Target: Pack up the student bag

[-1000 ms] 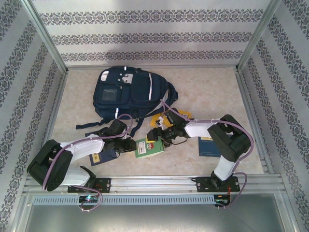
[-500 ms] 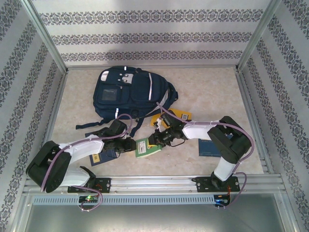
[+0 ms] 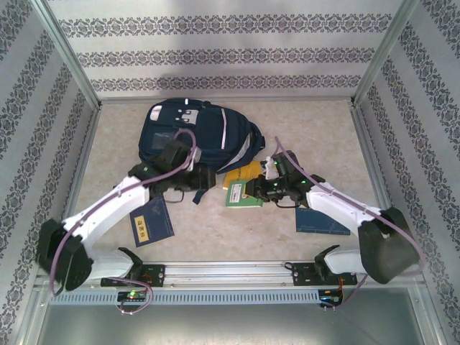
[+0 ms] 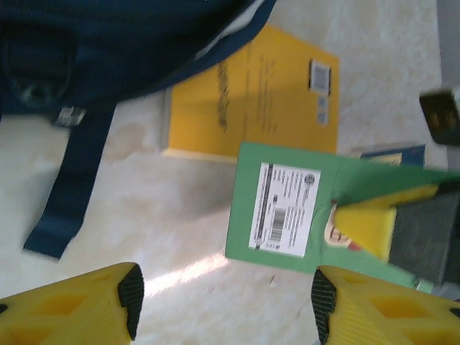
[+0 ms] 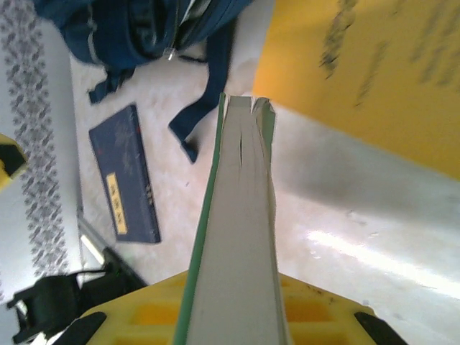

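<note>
The student bag (image 3: 190,133), navy with white stripes, lies flat at the back of the table, and its dark straps (image 4: 72,187) trail toward me. My right gripper (image 3: 253,190) is shut on a green book (image 3: 241,194), held just off the table beside a yellow book (image 3: 246,172) that is partly tucked under the bag's edge. In the right wrist view the green book (image 5: 237,237) stands edge-on between the jaws of that gripper (image 5: 233,313). My left gripper (image 3: 195,185) hangs open at the bag's near edge. Its fingertips (image 4: 129,295) have nothing between them, and the green book (image 4: 287,208) is just ahead.
One blue book (image 3: 149,221) lies at the near left and another (image 3: 320,221) at the near right, below the right arm. Patterned walls and metal frame posts close in the table on three sides. The rail (image 3: 230,272) carrying the arm bases runs along the near edge.
The left gripper let go of the green book, opened and moved back toward the bag. The right gripper shut on the book and carried it away from me, toward the yellow book.
</note>
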### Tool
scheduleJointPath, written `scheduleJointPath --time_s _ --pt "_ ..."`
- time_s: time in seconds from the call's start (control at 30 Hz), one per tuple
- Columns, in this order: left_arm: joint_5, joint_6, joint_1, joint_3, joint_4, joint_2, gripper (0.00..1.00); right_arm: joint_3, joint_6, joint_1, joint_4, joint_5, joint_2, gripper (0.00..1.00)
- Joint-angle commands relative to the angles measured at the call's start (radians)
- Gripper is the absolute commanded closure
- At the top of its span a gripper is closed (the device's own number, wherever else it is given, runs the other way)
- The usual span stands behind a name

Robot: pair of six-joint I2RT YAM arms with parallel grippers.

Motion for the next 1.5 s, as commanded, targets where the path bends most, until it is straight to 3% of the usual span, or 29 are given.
scheduleJointPath --time_s 0.0,0.3,0.6,0.93,1.2,1.33,1.47 --pt "-0.004 0.06 0.031 0.196 -0.092 0.165 0.34 -0.025 -0.048 -0.008 -0.035 0.151 -0.051 0.96" --pt "-0.03 0.114 0.132 0.843 -0.263 0.697 0.37 -0.18 -0.033 -0.036 0.187 0.175 -0.111 0.98" --pt "-0.067 0.152 0.164 1.308 -0.394 1.035 0.41 -0.256 0.045 -0.153 0.368 0.009 -0.028 1.0" --pt "0.051 0.106 0.167 1.331 -0.327 1.127 0.59 -0.274 0.074 -0.189 0.44 -0.047 0.019 1.0" --pt "0.136 0.085 0.166 1.328 -0.288 1.135 1.0 -0.281 0.078 -0.197 0.442 -0.048 0.014 1.0" --pt "0.152 0.092 0.166 1.306 -0.307 1.092 1.0 -0.264 0.059 -0.195 0.364 -0.02 -0.058 1.0" --pt "0.12 0.124 0.178 1.264 -0.336 0.97 1.0 -0.219 0.004 -0.138 0.191 0.117 -0.25 1.0"
